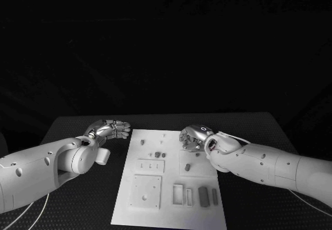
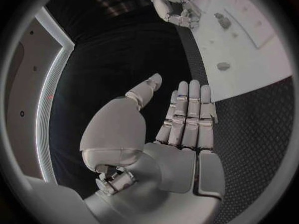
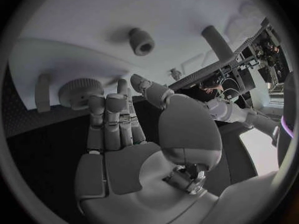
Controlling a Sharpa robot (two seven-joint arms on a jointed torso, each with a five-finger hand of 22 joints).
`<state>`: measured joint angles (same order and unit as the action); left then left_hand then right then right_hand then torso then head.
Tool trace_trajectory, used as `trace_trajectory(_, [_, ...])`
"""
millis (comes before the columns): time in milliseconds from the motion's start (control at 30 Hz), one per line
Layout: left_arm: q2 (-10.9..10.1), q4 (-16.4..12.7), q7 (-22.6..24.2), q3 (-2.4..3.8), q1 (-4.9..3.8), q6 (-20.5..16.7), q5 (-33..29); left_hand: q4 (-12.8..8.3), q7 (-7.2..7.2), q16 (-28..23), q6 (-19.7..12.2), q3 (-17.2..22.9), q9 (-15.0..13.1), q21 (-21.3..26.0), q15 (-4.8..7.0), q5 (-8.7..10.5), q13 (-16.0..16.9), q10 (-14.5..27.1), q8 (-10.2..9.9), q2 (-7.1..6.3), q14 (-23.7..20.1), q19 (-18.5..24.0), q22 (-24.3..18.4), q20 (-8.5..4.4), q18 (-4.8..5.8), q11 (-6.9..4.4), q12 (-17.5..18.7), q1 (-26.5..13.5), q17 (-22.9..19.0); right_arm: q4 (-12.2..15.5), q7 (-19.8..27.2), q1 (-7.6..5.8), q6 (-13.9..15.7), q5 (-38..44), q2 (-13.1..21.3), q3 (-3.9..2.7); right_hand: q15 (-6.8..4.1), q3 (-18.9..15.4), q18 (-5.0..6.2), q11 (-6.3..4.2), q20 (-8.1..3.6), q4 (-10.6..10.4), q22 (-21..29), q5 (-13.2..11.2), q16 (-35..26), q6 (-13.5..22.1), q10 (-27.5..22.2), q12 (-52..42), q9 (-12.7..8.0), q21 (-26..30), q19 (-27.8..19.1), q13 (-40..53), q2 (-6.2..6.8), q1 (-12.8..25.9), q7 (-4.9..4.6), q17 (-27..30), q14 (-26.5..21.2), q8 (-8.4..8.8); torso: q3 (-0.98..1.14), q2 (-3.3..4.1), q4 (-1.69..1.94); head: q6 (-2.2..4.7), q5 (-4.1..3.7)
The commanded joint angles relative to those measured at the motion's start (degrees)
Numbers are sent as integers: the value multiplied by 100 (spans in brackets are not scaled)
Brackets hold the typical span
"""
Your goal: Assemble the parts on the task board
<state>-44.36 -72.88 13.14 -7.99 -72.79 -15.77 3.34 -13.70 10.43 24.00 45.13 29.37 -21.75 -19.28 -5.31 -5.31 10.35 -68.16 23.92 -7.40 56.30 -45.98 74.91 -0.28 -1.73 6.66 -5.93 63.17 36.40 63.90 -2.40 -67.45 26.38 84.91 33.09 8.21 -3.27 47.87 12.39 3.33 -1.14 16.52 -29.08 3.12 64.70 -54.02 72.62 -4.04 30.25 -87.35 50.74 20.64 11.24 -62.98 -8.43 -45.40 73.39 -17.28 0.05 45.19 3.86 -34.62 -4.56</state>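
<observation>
The white task board [image 1: 173, 189] lies in the middle of the table with several small grey parts on it, among them a peg [image 1: 142, 142], a short piece [image 1: 158, 154] and a dark bar [image 1: 203, 196]. My left hand [image 1: 111, 129] hovers over the table just left of the board's far left corner; its fingers [image 2: 187, 114] are stretched out and hold nothing. My right hand [image 1: 195, 137] hangs over the board's far right part, its palm [image 3: 131, 154] bare. Ahead of it lie a knurled round part [image 3: 81, 90] and an upright peg [image 3: 142, 41].
White raised blocks [image 1: 147, 191] and slotted frames [image 1: 183, 194] occupy the board's near half. Black textured table [image 1: 83, 201] surrounds the board on both sides. In the left wrist view the right hand [image 2: 174, 7] shows over the board [image 2: 249, 59].
</observation>
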Motion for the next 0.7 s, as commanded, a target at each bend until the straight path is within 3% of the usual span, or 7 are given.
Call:
trace_trajectory(33, [6, 4, 45, 4, -6, 61, 18, -32, 26, 27, -6, 9, -12, -22, 1, -5, 10, 32, -36, 9, 23, 39, 128, -21, -75, 25, 22, -39, 8, 128, 255, -57, 112, -229, 10, -1, 5, -63, 261, -14, 1, 4, -4, -28, 38, 15, 96, -49, -12, -15, 10, 33, 91, 14, 1, 6, 39, 12, -6, -4, 6, 14, -13])
trace_trajectory(300, [9, 29, 49, 4, -6, 59, 18, -39, 12, 27, 13, 16, -24, -26, 1, -5, 17, 28, -27, 11, 22, 42, 128, -19, -75, 25, 28, -34, 9, 412, 316, -216, -22, -179, 18, -3, -19, -422, 261, -41, 9, 10, -21, -15, 41, -13, 169, -69, -25, -8, 7, 100, 96, 231, 13, 31, 59, 8, -10, -7, 6, 37, -12])
trace_trajectory(533, [17, 38, 43, 1, -6, 55, 18, -41, 8, 28, 17, 17, -27, -27, 1, -4, 19, 27, -26, 9, 22, 44, 128, -18, -74, 25, 30, -35, 10, 658, 258, -270, -54, 110, -42, -3, -98, -742, 261, -123, 12, 20, -40, 5, 55, -52, 363, -249, -55, 12, -11, 426, 107, 281, 46, 46, 50, 18, -4, -1, 8, 59, 3])
trace_trajectory(700, [29, 40, 41, 1, -6, 55, 18, -41, 9, 28, 18, 16, -28, -28, 0, -3, 21, 26, -26, 7, 22, 44, 128, -18, -74, 25, 31, -37, 10, 691, 98, -294, -254, 168, -173, -4, -179, -1073, 261, -192, 13, 43, -52, 11, 66, -81, 339, -693, -89, 61, -13, 1406, 119, 360, 105, 57, 21, 50, -12, -2, 19, 60, 4])
